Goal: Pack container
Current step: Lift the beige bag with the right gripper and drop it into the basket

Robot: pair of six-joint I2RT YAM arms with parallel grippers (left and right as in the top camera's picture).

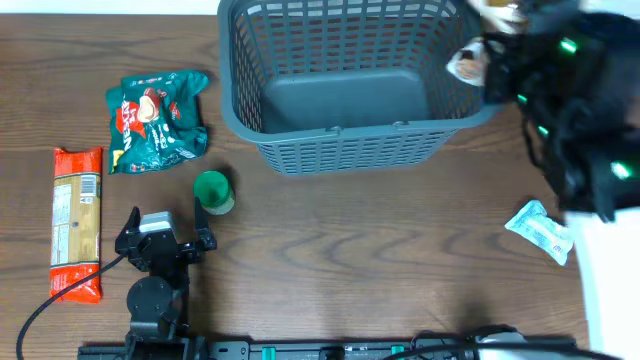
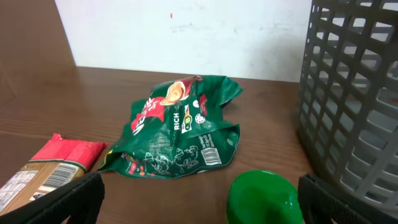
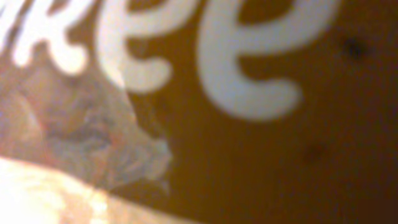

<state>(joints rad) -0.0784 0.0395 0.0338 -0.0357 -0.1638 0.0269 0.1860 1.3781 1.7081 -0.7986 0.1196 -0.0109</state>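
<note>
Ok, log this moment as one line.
left end effector: open, near green lid | right end effector: shut on snack pack at container rim

Left arm [image 1: 153,298]: low at the near edge of the table, reaching away from its base.
Left gripper [image 1: 166,218]: jaws spread wide; its two fingers [image 2: 68,200] show at the bottom corners of the wrist view.
Right arm [image 1: 575,110]: at the far right, dark and blurred, green lights lit.
Right gripper [image 1: 488,62]: clamped on a snack pack [image 1: 465,66], which fills its wrist view.
</note>
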